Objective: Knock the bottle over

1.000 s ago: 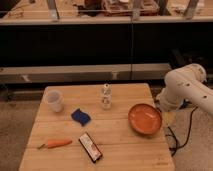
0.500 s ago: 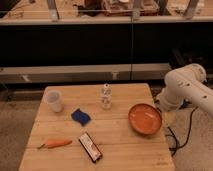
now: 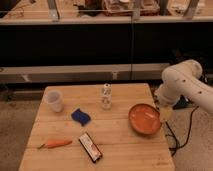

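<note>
The bottle (image 3: 106, 96) is small, slim and whitish with a pale label and a narrow cap. It stands upright near the back middle of the wooden table (image 3: 120, 145). My white arm (image 3: 182, 85) comes in from the right, beyond the table's right edge. My gripper (image 3: 165, 113) hangs high at the arm's end, just right of the orange bowl (image 3: 145, 119). It is well to the right of the bottle and apart from it.
A wider white plastic cup (image 3: 54, 100) stands at the back left. A blue sponge (image 3: 80, 116) lies in front of the bottle. An orange carrot (image 3: 56, 144) and a dark snack bar (image 3: 90, 147) lie near the front. A dark counter runs behind the table.
</note>
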Robot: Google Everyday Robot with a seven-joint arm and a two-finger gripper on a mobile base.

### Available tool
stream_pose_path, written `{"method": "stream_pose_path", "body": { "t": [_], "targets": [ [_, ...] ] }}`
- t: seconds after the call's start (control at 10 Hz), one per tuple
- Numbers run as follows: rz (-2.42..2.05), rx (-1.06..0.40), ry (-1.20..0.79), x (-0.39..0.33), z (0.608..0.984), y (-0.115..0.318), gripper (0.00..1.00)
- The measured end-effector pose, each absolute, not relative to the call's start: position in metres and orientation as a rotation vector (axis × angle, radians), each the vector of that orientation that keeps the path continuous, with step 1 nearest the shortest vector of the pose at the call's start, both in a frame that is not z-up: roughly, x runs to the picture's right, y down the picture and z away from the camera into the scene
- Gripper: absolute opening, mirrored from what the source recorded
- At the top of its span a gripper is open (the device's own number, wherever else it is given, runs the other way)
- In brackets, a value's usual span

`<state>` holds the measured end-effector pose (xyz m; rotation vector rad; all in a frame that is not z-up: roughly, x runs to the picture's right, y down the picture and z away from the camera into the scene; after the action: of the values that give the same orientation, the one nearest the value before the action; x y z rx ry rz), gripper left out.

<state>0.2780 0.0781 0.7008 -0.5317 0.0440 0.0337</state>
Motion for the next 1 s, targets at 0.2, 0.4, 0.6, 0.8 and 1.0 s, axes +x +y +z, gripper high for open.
{"method": "stream_pose_path", "body": {
  "t": [0.2, 0.4, 0.6, 0.8, 1.0],
  "targets": [
    [0.026, -0.520, 0.049, 0.276, 0.701, 0.076, 0.80],
    [0.011, -0.504, 0.047, 0.264, 0.705, 0.069, 0.80],
    [0.006, -0.489, 0.052, 0.263, 0.713, 0.058, 0.80],
    [-0.011, -0.470, 0.049, 0.257, 0.720, 0.048, 0.80],
    [-0.022, -0.452, 0.049, 0.256, 0.722, 0.046, 0.80]
  ]
}}
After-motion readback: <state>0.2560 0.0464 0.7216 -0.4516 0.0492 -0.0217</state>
